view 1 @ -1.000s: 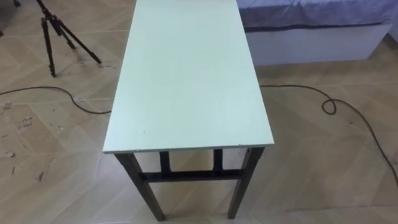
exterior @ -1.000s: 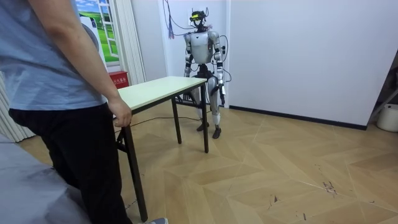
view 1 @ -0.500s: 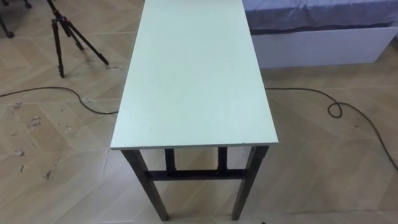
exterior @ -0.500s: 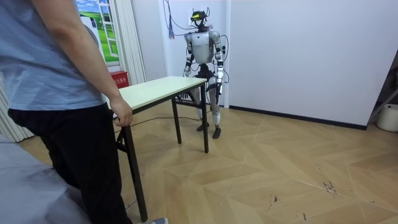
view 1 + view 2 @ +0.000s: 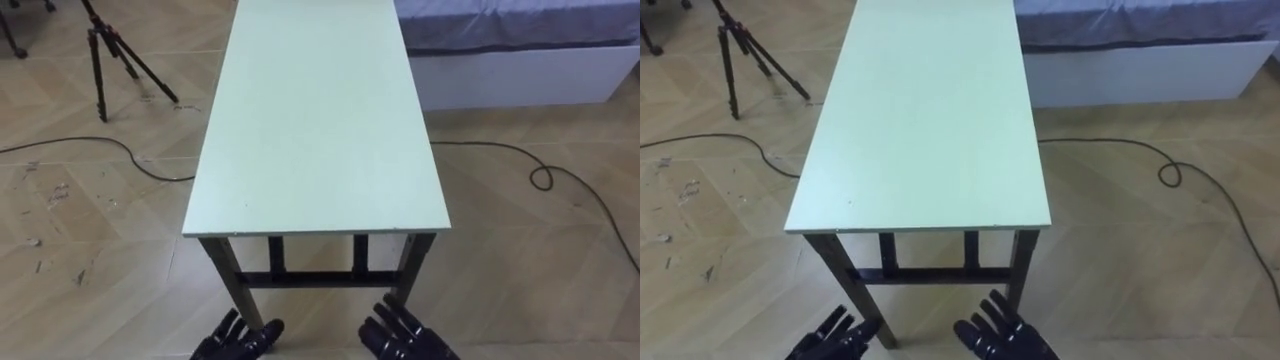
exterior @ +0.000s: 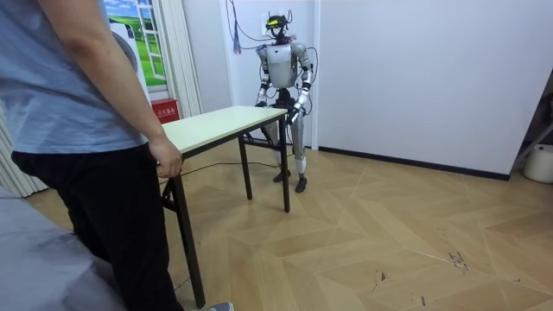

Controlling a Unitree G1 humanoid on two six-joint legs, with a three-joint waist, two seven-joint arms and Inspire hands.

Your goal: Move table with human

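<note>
The left hand [image 5: 236,343] and the right hand [image 5: 405,337] come up from the bottom edge of the eye views, which cuts off their wrists and part of the palms. The fingers of both are spread and straight and hold nothing. They sit just below the near end of the table [image 5: 315,120], apart from its top. How far they are from its legs [image 5: 226,277] I cannot tell.

The table's long axis runs straight away from the robot, with the short end nearest it. The far end is cut off by the top of the eye views. The top is a plain pale green slab with a thin edge. It stands on dark legs, joined under the near end by a bar [image 5: 315,278] and two short uprights.

A tripod [image 5: 108,50] stands on the wood floor [image 5: 80,230] to the left, its head out of frame, with a cable [image 5: 90,150] trailing near it. A bed [image 5: 520,45] lies to the right, partly cut off.

In the room view the robot stands at the table's far end, by a white wall [image 6: 415,78], and its hands are too small to read. A person [image 6: 82,147], head out of frame, stands at the other end, with a hand [image 6: 166,160] curled on the table's edge.
</note>
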